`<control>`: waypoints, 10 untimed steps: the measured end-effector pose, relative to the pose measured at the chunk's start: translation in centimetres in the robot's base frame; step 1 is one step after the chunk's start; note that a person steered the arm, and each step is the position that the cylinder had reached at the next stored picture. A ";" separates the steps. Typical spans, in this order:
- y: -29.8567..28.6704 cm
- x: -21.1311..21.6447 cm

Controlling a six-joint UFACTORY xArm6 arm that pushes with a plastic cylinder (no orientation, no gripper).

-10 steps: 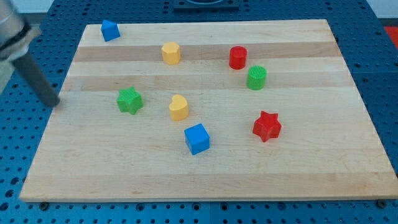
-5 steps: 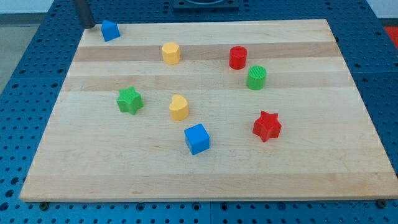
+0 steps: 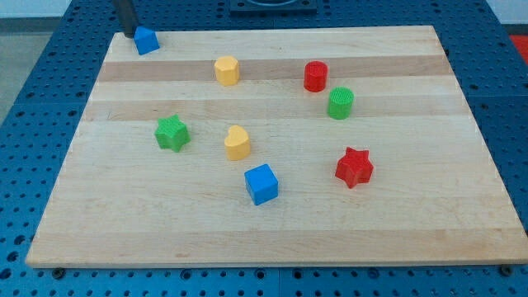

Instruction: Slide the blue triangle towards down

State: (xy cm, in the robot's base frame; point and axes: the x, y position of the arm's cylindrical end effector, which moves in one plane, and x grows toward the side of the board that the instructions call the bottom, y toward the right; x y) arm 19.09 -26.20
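Blue pegboard w/ rows of small holes is showing all round a pale wooden board (image 3: 396, 223) w/ lengthwise grain strips. At the board's top-left corner the blue triangle (image 3: 146, 40) is sitting, a small wedge-ish block, and my tip (image 3: 131, 34) is resting just beside it on the view's left/top side, looking as if it's touching or nearly so; can't tell which. No jaws on this rig, just a dark rod, its upper part being cut off by the view's top edge. Below the triangle toward the bottom edge nothing is blocking close by; a green star (image 3: 172, 133) is lying well down near the left edge. A yellow cylinder-ish block (image 3: 227, 70) is standing toward the top edge, a yellow heart-like block (image 3: 237, 143) mid-board, a blue cube (image 3: 261, 184) below it. Toward the right edge a red cylinder (image 3: 315, 76) and a ribbed green cylinder (image 3: 340, 103) are sitting near each other, a red star (image 3: 354, 167) lower down. All blocks are looking like matte plastic.
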 end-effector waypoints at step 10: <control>7.5 0.2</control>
State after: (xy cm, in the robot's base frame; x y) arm 19.26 -18.73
